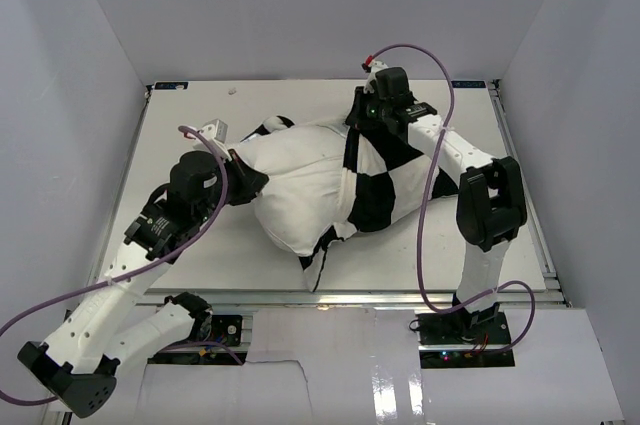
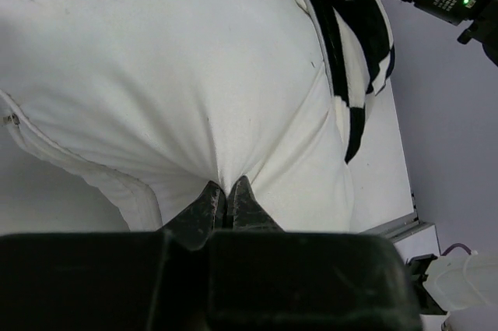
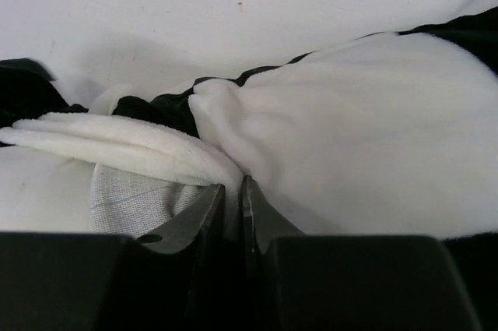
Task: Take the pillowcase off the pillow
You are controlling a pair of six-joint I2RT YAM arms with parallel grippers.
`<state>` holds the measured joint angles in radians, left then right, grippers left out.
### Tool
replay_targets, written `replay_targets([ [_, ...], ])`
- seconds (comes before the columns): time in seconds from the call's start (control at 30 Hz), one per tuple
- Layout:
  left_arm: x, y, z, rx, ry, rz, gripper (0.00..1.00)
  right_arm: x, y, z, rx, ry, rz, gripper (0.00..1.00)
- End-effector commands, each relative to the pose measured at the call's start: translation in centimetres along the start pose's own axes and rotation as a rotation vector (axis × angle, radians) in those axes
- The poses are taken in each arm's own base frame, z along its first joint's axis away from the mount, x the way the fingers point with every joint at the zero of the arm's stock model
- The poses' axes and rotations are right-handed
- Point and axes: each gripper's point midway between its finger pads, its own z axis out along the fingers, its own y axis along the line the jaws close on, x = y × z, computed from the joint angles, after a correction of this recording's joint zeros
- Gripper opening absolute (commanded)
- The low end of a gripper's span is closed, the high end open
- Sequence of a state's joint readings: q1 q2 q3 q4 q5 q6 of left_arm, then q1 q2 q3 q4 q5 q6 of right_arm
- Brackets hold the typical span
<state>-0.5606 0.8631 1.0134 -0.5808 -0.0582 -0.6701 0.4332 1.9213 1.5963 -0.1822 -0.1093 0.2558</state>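
The off-white pillow point(image 1: 300, 185) lies in the middle of the table, its left and middle part bare. The black-and-white checked pillowcase point(image 1: 385, 180) covers its right end, and bits of it show at the pillow's far left point(image 1: 272, 126) and near edge point(image 1: 318, 257). My left gripper point(image 1: 245, 183) is shut on a pinch of the pillow's fabric point(image 2: 194, 89) at its left end, shown in the left wrist view point(image 2: 229, 195). My right gripper point(image 1: 366, 117) is shut on the fleecy pillowcase edge point(image 3: 342, 136) at the far side, shown in the right wrist view point(image 3: 233, 191).
The white table point(image 1: 200, 245) has raised rails at its left edge point(image 1: 125, 195) and right edge point(image 1: 525, 195), with grey walls close on three sides. The right arm's elbow point(image 1: 490, 200) stands beside the pillowcase. Purple cables point(image 1: 428, 235) loop off both arms.
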Motion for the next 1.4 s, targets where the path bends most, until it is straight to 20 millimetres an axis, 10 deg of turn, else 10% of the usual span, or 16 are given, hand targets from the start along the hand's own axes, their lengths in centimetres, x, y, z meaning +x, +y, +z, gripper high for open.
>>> replay_targets([
  [0.0, -4.1, 0.2, -3.0, -0.044, -0.171, -0.022, 0.00, -1.1, -7.6, -1.0, 0.184, -0.020, 0.060, 0.18],
  [0.13, -2.7, 0.1, -0.4, -0.041, -0.110, -0.015, 0.00, -2.2, -1.0, -3.4, -0.029, -0.022, -0.049, 0.51],
  [0.27, -1.8, -0.1, 2.1, -0.034, -0.066, -0.014, 0.00, -4.1, 6.1, -9.8, -0.194, -0.093, -0.124, 0.77],
  [0.37, -1.8, -0.4, 3.1, -0.031, -0.053, -0.010, 0.00, -3.4, 7.6, -13.7, -0.212, -0.120, -0.126, 0.87],
  [0.77, -2.8, -3.3, 5.2, 0.044, -0.019, -0.033, 0.00, 11.7, 12.9, -22.2, -0.419, -0.027, -0.144, 0.82],
  [0.93, -3.8, -4.6, 5.2, 0.079, -0.020, -0.038, 0.00, 16.0, 13.8, -22.3, -0.445, -0.002, -0.115, 0.80],
  [1.2, -3.8, -5.8, 5.8, 0.112, 0.015, -0.034, 0.00, 17.1, 13.9, -18.3, -0.385, -0.024, -0.101, 0.75],
  [1.37, -4.4, -5.2, 6.1, 0.077, 0.018, 0.004, 0.00, 17.5, 10.9, -15.0, -0.188, -0.024, -0.069, 0.49],
])
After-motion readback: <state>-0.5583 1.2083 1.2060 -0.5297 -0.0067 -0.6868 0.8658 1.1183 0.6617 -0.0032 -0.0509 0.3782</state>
